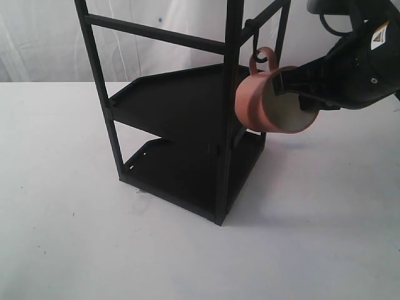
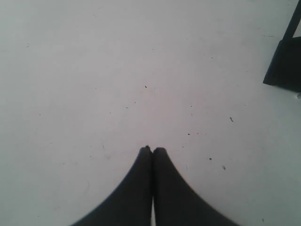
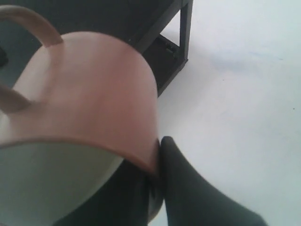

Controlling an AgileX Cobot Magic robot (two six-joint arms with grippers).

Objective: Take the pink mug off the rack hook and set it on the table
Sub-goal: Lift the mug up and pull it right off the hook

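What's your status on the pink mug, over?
Left gripper shut, empty, over table. Right gripper shut on pink mug rim, mug tipped sideways. Handle looks not yet off rack hook. Rack post close beside mug.

Rack post (image 1: 232, 62) hugs the pink mug (image 1: 250, 103); table (image 1: 325, 212) beneath lies open.

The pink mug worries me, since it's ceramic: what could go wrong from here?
1. The handle of the pink mug looks looped on the rack hook; pulling sideways could snag it or tug the rack.
2. The right claw pinches only the rim, so the tilted mug might slip and fall onto the table.
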